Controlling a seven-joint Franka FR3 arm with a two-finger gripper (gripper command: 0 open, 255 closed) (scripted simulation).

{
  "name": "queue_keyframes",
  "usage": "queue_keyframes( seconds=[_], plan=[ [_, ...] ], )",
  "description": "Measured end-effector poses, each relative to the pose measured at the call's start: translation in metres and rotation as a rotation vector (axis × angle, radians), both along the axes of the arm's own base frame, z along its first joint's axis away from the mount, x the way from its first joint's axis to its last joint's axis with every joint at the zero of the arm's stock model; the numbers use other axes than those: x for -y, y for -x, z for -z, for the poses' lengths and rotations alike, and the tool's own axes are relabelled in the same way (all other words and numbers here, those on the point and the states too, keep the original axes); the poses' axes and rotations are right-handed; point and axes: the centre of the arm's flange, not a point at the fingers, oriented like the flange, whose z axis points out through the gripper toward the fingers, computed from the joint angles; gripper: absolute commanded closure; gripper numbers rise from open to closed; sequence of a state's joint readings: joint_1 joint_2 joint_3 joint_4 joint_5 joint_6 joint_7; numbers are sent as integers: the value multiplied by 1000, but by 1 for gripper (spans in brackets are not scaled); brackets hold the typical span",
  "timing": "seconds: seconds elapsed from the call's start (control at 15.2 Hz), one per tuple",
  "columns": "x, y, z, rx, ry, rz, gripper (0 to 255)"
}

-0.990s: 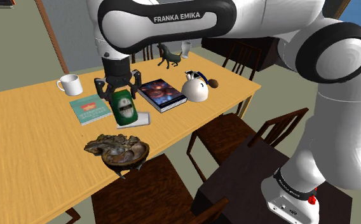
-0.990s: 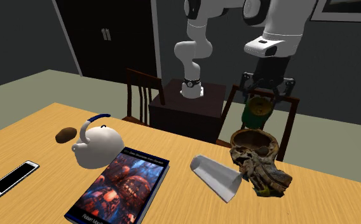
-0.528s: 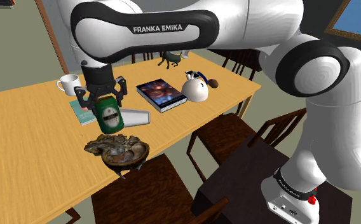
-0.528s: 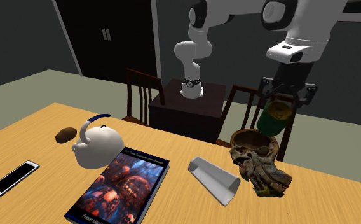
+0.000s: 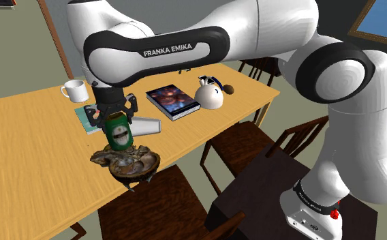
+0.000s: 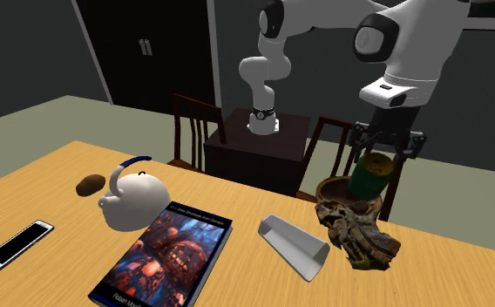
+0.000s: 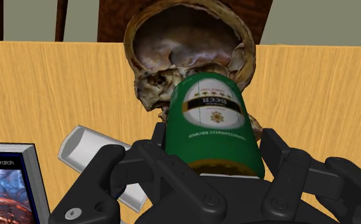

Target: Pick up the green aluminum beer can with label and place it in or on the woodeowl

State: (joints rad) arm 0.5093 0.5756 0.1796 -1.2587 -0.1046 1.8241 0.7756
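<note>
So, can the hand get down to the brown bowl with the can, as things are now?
Probably yes. The hand holds the green can close above the bowl, and nothing lies between them.

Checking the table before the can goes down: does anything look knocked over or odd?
Yes. A white container lies tipped on its side on the table, between the dark book and the bowl. Nothing looks spilled. The gripper holds the can over the bowl.

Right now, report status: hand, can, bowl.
Hand shut on green can. Can tilted, just above the brown bowl, not released. White tray beside the bowl, off the path.
</note>
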Motion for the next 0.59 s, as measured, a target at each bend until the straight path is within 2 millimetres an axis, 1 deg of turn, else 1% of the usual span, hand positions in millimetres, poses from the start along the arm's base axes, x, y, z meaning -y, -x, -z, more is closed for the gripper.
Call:
queue_keyframes(
  seconds=[0.59],
  plan=[
    [0, -1, 48, 0, 0, 0, 255]
  ],
)
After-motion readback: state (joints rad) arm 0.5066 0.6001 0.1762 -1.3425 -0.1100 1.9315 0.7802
